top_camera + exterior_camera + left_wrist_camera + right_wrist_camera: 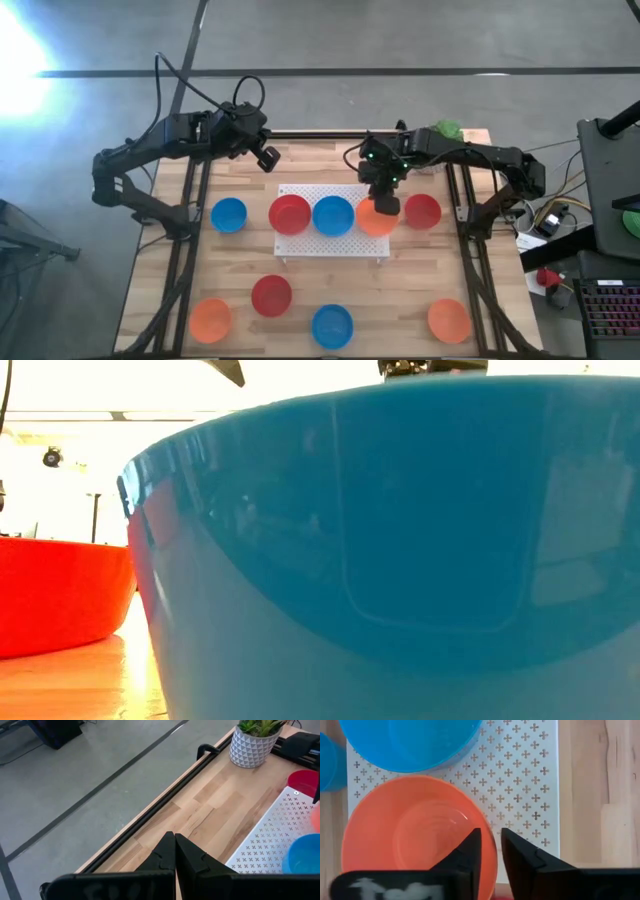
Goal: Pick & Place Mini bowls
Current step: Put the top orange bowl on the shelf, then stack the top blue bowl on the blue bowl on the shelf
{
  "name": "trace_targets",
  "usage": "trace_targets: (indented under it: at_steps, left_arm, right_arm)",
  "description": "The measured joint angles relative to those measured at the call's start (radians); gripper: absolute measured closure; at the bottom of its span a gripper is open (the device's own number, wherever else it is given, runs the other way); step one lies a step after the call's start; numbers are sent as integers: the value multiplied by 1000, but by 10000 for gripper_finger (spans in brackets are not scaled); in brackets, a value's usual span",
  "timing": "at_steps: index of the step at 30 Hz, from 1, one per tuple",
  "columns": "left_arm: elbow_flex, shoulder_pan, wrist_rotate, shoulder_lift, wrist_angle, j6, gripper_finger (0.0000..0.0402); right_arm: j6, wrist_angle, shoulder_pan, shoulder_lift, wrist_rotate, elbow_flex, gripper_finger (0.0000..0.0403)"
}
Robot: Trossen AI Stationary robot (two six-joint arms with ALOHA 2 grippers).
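- Our left gripper [268, 158] hangs at the table's far left, fingers [172, 855] pressed together.
- Our right gripper [490, 845] points downward right of centre, fingers slightly parted.

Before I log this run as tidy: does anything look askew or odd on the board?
Nothing spilled or damaged. The orange bowl sits at the white board's edge, below the right claw's slightly parted fingers; whether it overhangs is unclear.

You have a light wooden table [330, 290] carrying a white perforated board [330, 243], a potted plant [254, 742] at its far edge, and what look like six mini bowls [271, 295] directly on the wood.
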Motion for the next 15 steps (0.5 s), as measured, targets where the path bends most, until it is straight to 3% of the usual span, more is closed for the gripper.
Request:
trace_targets:
  at_steps: [7,15]
  left_arm:
    - [0,0,0,0,0,0,402]
    - [0,0,1,0,-7,0,402]
  right_arm:
    - [-13,-11,5,-2,1,7,277]
    - [-16,-94,5,-3,1,110,259]
